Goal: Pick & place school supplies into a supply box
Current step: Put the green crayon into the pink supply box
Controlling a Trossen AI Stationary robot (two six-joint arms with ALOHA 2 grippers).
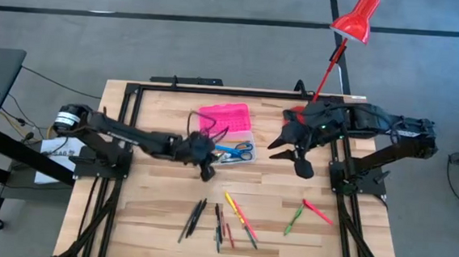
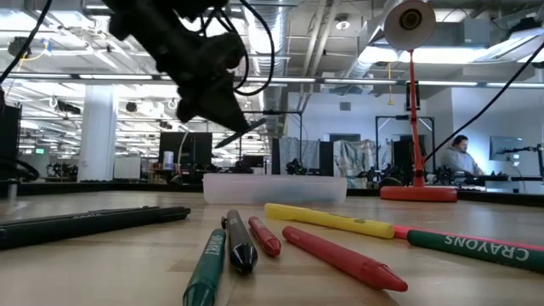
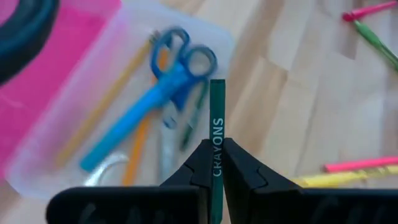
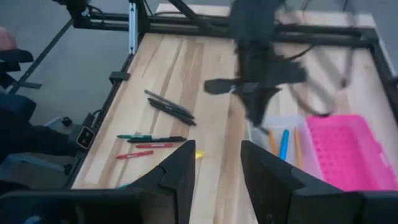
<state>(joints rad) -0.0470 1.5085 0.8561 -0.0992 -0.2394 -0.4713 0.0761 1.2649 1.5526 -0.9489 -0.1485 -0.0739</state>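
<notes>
while the left end effector grips a green crayon, the supply box lies just beyond.

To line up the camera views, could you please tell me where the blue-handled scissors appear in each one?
High view: the scissors lie in the supply box's clear base, mid-table.
Low view: not discernible.
Left wrist view: scissors in the base, beyond the left gripper.
Right wrist view: not discernible.
Shared landmark: the pink lid.

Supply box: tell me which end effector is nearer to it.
Left. The left end effector, shut on a green crayon, hangs at the supply box front edge. The right end effector hangs open off to its side.
</notes>
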